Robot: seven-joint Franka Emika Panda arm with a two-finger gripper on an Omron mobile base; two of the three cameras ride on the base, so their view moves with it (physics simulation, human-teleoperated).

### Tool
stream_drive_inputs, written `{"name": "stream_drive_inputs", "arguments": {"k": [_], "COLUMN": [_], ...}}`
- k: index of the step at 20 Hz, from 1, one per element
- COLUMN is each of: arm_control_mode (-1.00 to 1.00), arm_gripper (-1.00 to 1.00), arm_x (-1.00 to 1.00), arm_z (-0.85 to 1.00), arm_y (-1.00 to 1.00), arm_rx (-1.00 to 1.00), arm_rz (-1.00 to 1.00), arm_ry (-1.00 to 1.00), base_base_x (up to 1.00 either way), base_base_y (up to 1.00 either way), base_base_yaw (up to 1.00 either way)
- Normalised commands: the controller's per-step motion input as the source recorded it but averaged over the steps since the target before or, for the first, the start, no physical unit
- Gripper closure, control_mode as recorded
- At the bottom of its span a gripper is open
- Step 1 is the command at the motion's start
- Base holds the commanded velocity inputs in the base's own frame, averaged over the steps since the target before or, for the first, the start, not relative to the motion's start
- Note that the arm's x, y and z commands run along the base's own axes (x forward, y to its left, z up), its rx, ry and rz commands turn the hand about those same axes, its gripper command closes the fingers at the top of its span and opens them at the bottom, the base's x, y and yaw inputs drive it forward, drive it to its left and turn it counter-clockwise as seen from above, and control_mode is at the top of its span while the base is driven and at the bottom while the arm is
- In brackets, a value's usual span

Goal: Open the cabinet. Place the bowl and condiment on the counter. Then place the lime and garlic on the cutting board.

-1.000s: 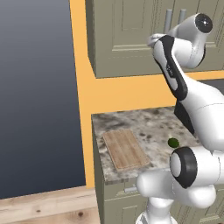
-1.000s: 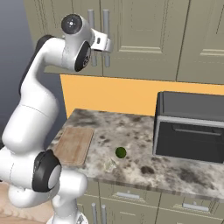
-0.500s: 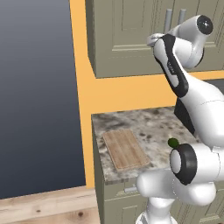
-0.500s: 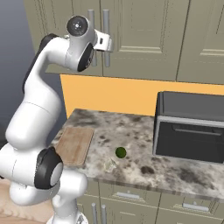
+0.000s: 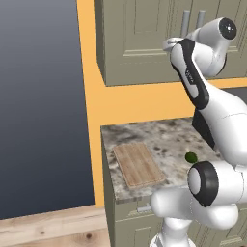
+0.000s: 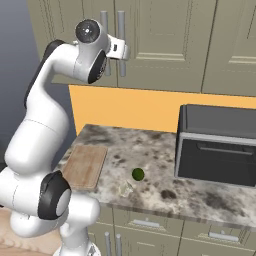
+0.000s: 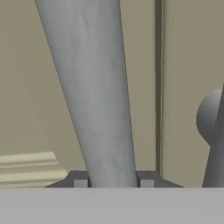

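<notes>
The olive-grey cabinet [image 5: 140, 38] [image 6: 165, 40] hangs over the counter [image 5: 159, 132] [image 6: 160, 145] with both doors closed. My gripper [image 7: 113, 179] [image 6: 123, 50] [image 5: 169, 44] is up at the doors, shut on one long grey bar handle [image 7: 98, 96], which fills the gap between the fingertips [image 7: 79, 179]. A second handle [image 7: 214, 118] stands beside the door seam. The lime [image 5: 191, 157] [image 6: 138, 174] lies on the counter right of the cutting board [image 5: 139, 164] [image 6: 86, 165]. A pale lump, possibly the garlic [image 6: 125, 187], lies just in front of the lime. Bowl and condiment are hidden.
A black boxy oven appliance [image 6: 217, 150] stands at the right of the counter. Another wall cabinet [image 6: 235, 45] continues to the right. A dark wall panel [image 5: 43, 106] and an orange wall strip [image 5: 89, 96] border the counter's left end. Drawers [image 6: 150, 225] sit below.
The arm's upper joints have shifted slightly to the right. The hand has stayed at the handle and the cabinet doors are closed as before.
</notes>
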Motion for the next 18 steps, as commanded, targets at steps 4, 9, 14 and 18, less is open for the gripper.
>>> {"name": "stream_drive_inputs", "arguments": {"k": [4,9,14,18], "arm_control_mode": [-1.00,-1.00,-1.00,-1.00], "arm_gripper": [1.00,1.00,1.00,1.00], "arm_x": [-0.01,-0.44,-0.63,-0.41], "arm_z": [0.00,0.00,0.00,0.00], "arm_y": [0.18,0.40,0.48,0.57], "arm_rx": [0.00,0.00,0.00,0.00], "arm_rz": [0.00,0.03,0.03,0.00], "arm_ry": [-0.01,0.00,0.00,-0.01], "base_base_x": [0.00,0.00,0.00,0.00], "base_base_y": [0.00,0.00,0.00,0.00], "base_base_yaw": [0.00,0.00,0.00,0.00]}}
